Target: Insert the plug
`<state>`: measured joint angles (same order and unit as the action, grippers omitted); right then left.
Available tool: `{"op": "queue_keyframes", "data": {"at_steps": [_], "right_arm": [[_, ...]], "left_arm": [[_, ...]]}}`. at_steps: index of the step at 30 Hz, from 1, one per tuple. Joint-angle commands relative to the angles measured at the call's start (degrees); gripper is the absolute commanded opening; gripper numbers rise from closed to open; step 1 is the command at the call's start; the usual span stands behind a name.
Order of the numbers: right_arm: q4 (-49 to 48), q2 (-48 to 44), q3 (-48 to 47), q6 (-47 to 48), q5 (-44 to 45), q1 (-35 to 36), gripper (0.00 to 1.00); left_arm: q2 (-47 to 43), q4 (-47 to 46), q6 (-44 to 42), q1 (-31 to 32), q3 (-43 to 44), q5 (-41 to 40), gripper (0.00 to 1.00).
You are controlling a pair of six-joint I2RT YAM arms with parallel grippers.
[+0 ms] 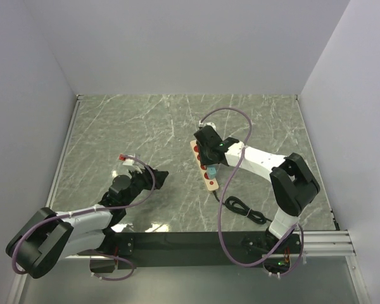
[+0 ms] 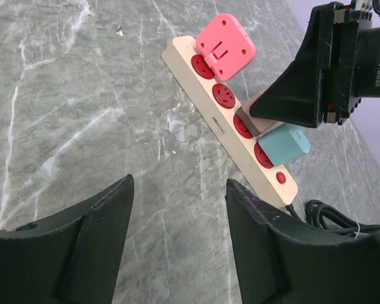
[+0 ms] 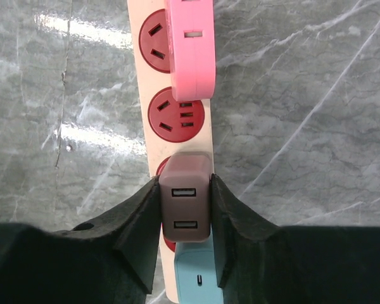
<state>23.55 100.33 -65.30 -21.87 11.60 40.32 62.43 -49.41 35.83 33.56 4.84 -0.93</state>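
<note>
A beige power strip point(image 1: 204, 170) with red sockets lies at the table's middle; it also shows in the left wrist view point(image 2: 206, 104) and the right wrist view point(image 3: 145, 82). A pink plug point(image 3: 190, 50) sits at its far end and a teal plug point(image 3: 199, 272) at its near end. My right gripper point(image 3: 185, 180) is opening around a brown two-port USB plug point(image 3: 185, 206), over the third socket, against the strip. I cannot tell how deep its prongs are. The brown plug point(image 2: 250, 119) also shows from the left wrist. My left gripper point(image 2: 180, 190) is open and empty, left of the strip.
The strip's black cable point(image 1: 244, 209) lies coiled near the right arm's base. A small red-tipped cable connector sits on the left arm's wrist camera. Purple arm cables loop over the table. White walls close in the marbled table on three sides.
</note>
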Motion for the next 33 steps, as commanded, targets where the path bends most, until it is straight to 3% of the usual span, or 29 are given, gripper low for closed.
{"op": "queue_keyframes", "data": {"at_steps": [1,4,8,16,18,25,28,33], "right_arm": [[6.51,7.69,5.45,-6.35,-8.44,2.49,0.41],[6.16,5.40,3.08,-5.56,-6.59,2.40,0.56],[5.63,2.16,-1.05,-4.15,-3.26,1.61,0.66],[5.72,-6.02,-5.54,0.24,0.62,-1.02,0.77],[5.19,-9.44,-5.72,1.30,0.62,-2.08,0.90],[-2.18,-24.29,-0.02,5.25,-1.84,-7.60,0.93],[-10.16,-32.02,5.69,5.00,-1.93,-11.38,0.94],[-18.53,-43.81,15.89,2.63,2.97,-15.17,0.95]], "left_arm": [[-1.87,0.27,0.55,-0.25,1.22,-0.30,0.66],[-3.10,1.59,0.38,-0.25,1.40,-1.18,0.67],[-5.04,3.17,0.03,-0.25,1.57,-2.06,0.67],[-10.22,8.96,-0.68,-0.25,2.98,-4.78,0.68],[-11.36,10.73,-1.03,-0.25,3.68,-6.80,0.68],[-17.16,24.87,0.29,-0.43,10.78,-17.07,0.80],[-18.57,31.90,-0.41,-0.69,15.70,-22.88,0.86],[-18.32,42.62,-3.22,-0.95,25.11,-30.88,0.92]]}}
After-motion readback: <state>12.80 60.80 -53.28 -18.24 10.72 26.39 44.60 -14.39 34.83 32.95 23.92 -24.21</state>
